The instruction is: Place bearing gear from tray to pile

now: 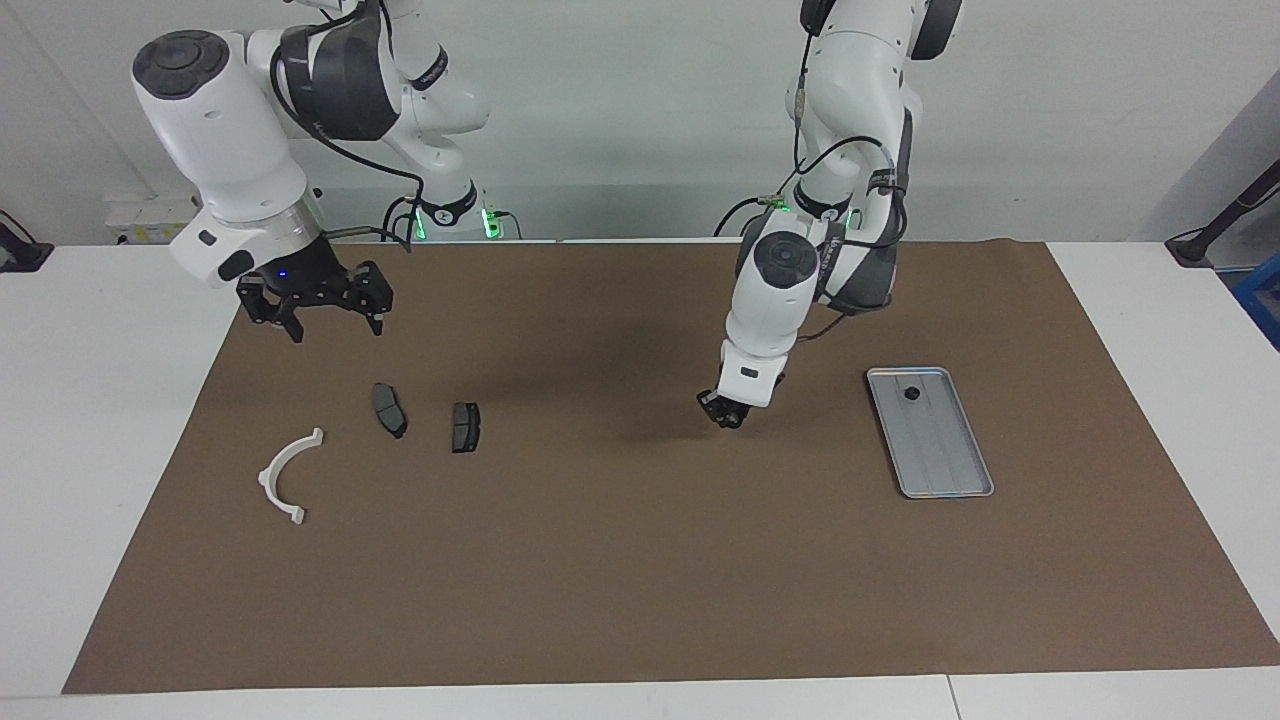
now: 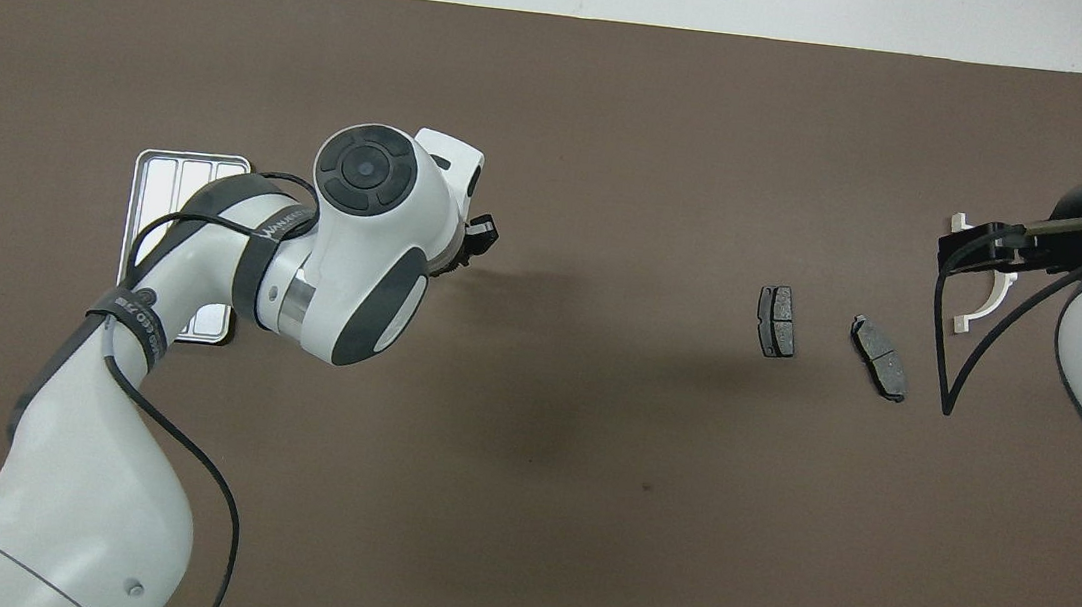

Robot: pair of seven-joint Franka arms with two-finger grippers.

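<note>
The silver tray (image 1: 940, 450) lies on the brown mat toward the left arm's end. A small black bearing gear (image 1: 911, 393) sits in its end nearer to the robots. In the overhead view the left arm covers part of the tray (image 2: 182, 175) and hides the gear. My left gripper (image 1: 724, 411) hangs low over the mat beside the tray, toward the middle; it also shows in the overhead view (image 2: 480, 235). The pile is a white half-ring bracket (image 1: 285, 475) and two dark brake pads (image 1: 389, 409) (image 1: 466, 427). My right gripper (image 1: 335, 325) is open and empty over the mat by the pile.
The brown mat (image 1: 640, 560) covers most of the white table. In the overhead view the bracket (image 2: 978, 309) is partly under the right gripper (image 2: 979, 251), and the pads (image 2: 777, 321) (image 2: 879, 357) lie beside it.
</note>
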